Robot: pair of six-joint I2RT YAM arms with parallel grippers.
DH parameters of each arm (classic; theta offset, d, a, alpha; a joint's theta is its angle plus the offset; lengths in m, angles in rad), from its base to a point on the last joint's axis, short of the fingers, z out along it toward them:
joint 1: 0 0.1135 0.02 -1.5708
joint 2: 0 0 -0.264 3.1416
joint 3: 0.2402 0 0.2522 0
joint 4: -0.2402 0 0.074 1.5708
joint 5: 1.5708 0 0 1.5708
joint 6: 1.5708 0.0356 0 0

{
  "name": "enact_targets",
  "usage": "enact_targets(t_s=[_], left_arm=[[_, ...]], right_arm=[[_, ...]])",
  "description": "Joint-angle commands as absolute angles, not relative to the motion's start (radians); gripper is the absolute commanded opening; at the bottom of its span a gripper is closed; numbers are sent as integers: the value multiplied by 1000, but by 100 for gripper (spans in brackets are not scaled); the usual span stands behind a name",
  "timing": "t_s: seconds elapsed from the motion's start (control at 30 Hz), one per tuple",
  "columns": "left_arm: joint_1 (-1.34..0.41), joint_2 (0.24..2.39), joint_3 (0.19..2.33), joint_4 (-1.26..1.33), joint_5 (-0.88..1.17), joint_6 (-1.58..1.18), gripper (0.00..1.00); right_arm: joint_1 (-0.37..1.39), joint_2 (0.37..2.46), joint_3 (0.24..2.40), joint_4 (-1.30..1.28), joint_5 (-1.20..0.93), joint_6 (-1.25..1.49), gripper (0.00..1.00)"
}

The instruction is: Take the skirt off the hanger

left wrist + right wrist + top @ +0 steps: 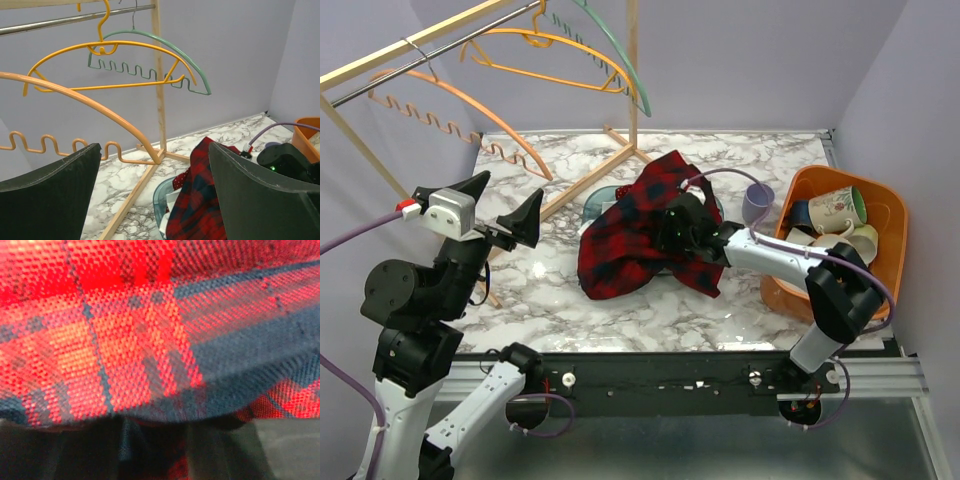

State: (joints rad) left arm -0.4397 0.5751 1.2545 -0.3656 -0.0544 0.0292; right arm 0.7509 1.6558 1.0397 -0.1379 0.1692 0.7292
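Observation:
The red and navy plaid skirt (630, 235) lies crumpled on the marble table, partly over a teal bin (598, 203), off any hanger. It also shows in the left wrist view (200, 200) and fills the right wrist view (150, 315). My right gripper (682, 232) is buried in the skirt's right side, and its dark fingers (215, 450) are half open on the cloth. My left gripper (505, 200) is open and empty, raised at the left, well apart from the skirt. Three bare hangers hang on the rail: orange (470, 105), yellow (550, 45) and green (620, 60).
A wooden rack (633, 80) stands at the back left, its foot reaching across the table. An orange basket (890, 200) with several mugs sits at the right edge. A purple cup (757, 205) stands between the skirt and the basket.

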Motion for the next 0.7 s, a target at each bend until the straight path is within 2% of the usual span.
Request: enact_targets(t_s=[0.0, 0.2, 0.33, 0.43, 0.57, 0.67], left_arm=[[-437, 577, 1247, -351, -78, 38, 99], [-437, 574, 1250, -348, -78, 38, 99], [-437, 572, 1270, -353, -75, 34, 99], [-437, 563, 1279, -353, -77, 29, 99], [-437, 552, 1284, -357, -81, 25, 99], [-437, 538, 1275, -356, -84, 20, 99]], right_arm=[[750, 1591, 1111, -379, 272, 630, 67], [749, 1405, 1176, -411, 238, 298, 94], [750, 1355, 1218, -474, 58, 95, 95], [764, 1304, 1171, -392, -108, -73, 95], [850, 1227, 1060, -229, -176, -253, 98], [939, 1218, 1008, -57, -152, -418, 99]])
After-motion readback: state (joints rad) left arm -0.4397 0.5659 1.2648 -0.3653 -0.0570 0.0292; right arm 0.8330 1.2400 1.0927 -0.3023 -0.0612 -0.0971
